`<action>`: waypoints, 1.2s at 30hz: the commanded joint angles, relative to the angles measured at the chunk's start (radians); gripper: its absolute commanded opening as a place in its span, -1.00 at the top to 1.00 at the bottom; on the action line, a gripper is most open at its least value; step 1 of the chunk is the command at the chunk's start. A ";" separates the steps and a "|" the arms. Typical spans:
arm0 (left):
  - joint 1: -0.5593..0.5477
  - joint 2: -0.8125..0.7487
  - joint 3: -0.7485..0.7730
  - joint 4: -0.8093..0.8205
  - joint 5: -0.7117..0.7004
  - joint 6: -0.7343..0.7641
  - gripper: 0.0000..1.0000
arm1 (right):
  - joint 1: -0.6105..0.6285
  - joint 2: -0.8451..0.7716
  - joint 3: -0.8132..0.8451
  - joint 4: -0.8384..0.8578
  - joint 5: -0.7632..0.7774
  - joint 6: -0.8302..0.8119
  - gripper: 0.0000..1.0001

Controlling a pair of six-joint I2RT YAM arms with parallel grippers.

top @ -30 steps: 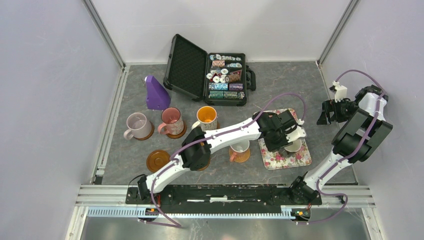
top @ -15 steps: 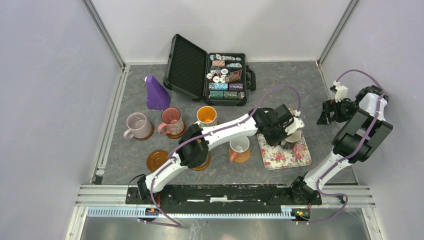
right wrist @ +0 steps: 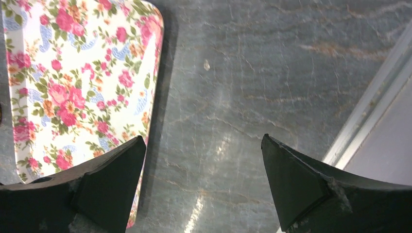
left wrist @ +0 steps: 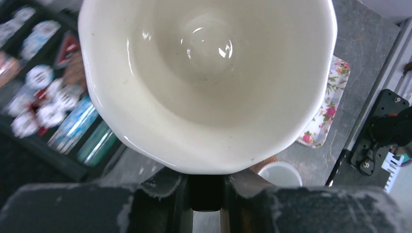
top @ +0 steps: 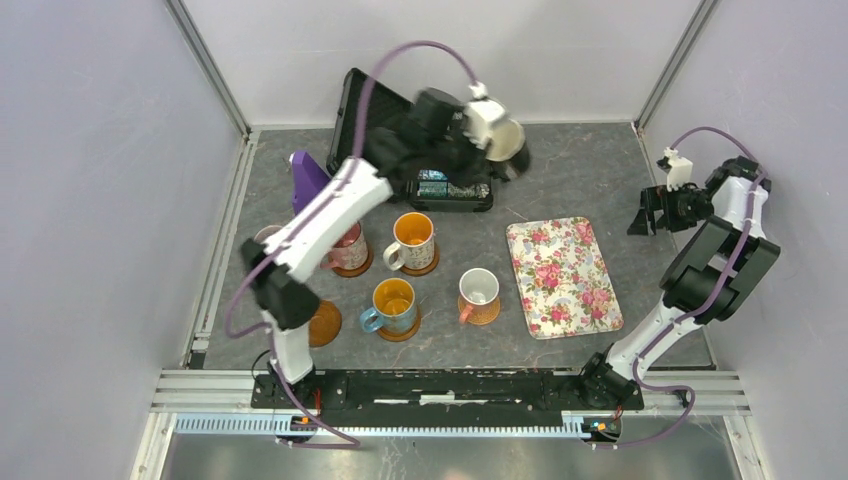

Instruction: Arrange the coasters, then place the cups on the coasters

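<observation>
At the far left of the grey stone-patterned worktop [top: 600, 160], a pale lilac ceramic mug [top: 262, 240] shows only in part behind the left arm. Just beside it stands a pink ceramic mug [top: 348, 248] on a glossy brown wooden coaster [top: 360, 266]. Nearer the arm bases lies a bare brown wooden coaster [top: 328, 322], half hidden by the arm's elbow. Behind these stands a purple wedge-shaped block [top: 302, 172].

A blue mug with a yellow inside [top: 393, 303] and a floral mug with an orange inside [top: 413, 238] each sit on a brown coaster. To their right, a white-pink mug [top: 479, 292] sits on an orange-tan patterned coaster [top: 488, 312].

The left hand [top: 487, 118] is raised over the right end of the open black poker-chip case [top: 445, 185]. It is pinched narrow on a black mug with a cream inside [top: 507, 142], which is held clear of the worktop. From the left wrist, the mug's cream bowl [left wrist: 209, 73] fills the view just above the hand [left wrist: 206, 187].

Right of centre lies a rectangular floral tray [top: 563, 275] with nothing on it. The right hand [top: 650, 215] hovers beyond the tray's far right corner. From its wrist, the hand [right wrist: 204, 165] is spread wide and holds nothing, above bare worktop [right wrist: 252, 97] beside the tray edge [right wrist: 73, 87].
</observation>
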 commanded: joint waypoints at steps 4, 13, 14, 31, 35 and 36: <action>0.290 -0.405 -0.262 -0.111 0.132 0.039 0.95 | 0.096 -0.017 0.051 0.066 -0.031 0.093 -0.95; 0.652 -0.831 -0.632 -0.382 0.213 0.332 0.95 | 0.158 0.023 0.135 0.068 -0.006 0.148 -0.96; 0.685 -0.863 -0.656 -0.435 0.221 0.364 0.95 | 0.162 0.024 0.135 0.069 -0.003 0.149 -0.96; 0.945 -1.051 -1.012 -0.673 0.099 0.789 0.96 | 0.181 -0.021 0.074 0.088 0.035 0.166 -0.96; 1.002 -1.016 -1.070 -0.627 0.076 0.856 0.96 | 0.181 -0.036 0.058 0.091 0.051 0.161 -0.96; 1.009 -1.008 -1.087 -0.609 0.065 0.862 0.96 | 0.181 -0.039 0.054 0.094 0.054 0.160 -0.96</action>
